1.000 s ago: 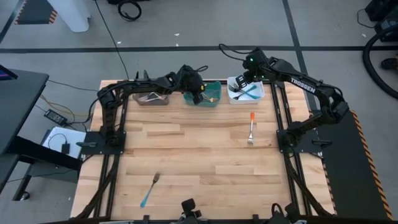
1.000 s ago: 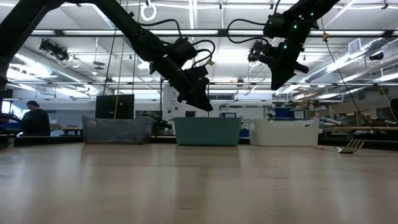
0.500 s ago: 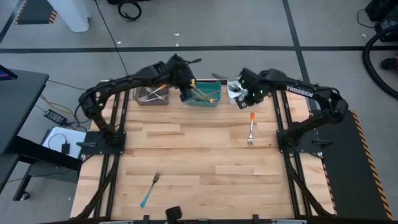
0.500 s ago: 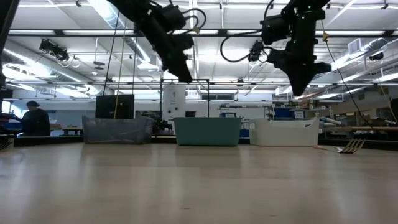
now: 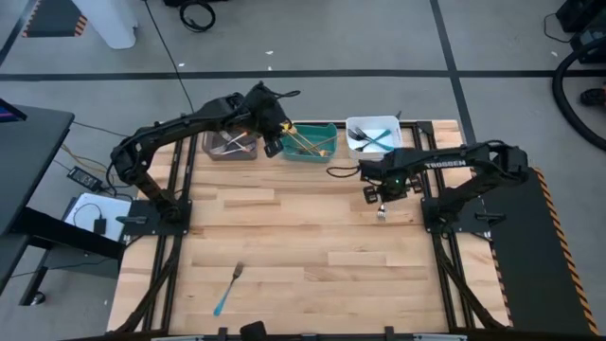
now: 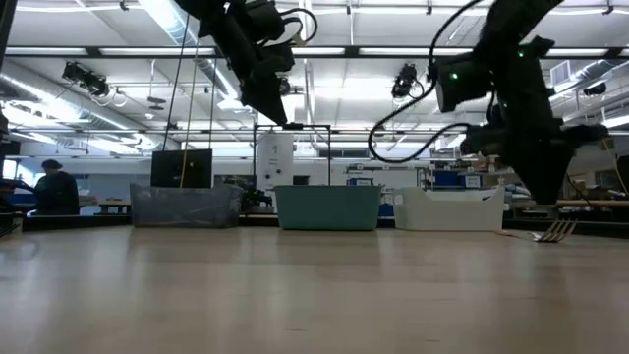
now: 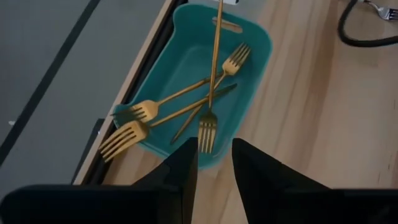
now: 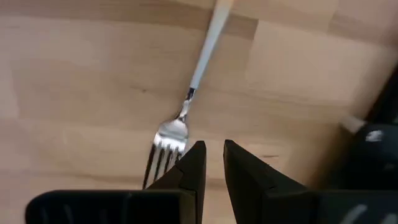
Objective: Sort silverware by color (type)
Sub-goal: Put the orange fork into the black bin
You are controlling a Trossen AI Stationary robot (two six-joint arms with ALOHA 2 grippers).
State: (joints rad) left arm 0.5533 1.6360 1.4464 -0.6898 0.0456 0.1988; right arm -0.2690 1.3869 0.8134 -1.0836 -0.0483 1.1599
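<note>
An orange-handled fork lies flat on the wood (image 8: 186, 99); its tines show in the high view (image 5: 381, 213) and the low view (image 6: 557, 231). My right gripper (image 5: 375, 192) hovers just above it, with a narrow gap between its fingers (image 8: 214, 155), empty. My left gripper (image 5: 272, 140) is high above the table between the grey bin and the teal bin, slightly open and empty (image 7: 215, 155). Several gold forks (image 7: 186, 112) lie in the teal bin (image 5: 327, 152). A blue-handled fork (image 5: 227, 289) lies near the table's front left.
The grey bin (image 5: 220, 152) holds orange-handled pieces and the white bin (image 5: 358, 125) holds blue-handled ones; both stand with the teal bin along the far edge. A black cable (image 5: 346, 172) trails by my right arm. Bare wood fills the table's middle.
My right gripper has come from above the white bin toward the near edge and down, to just over the orange-handled fork. My left gripper has risen from over the teal bin and shifted a little toward the table's left. The silverware has not moved.
</note>
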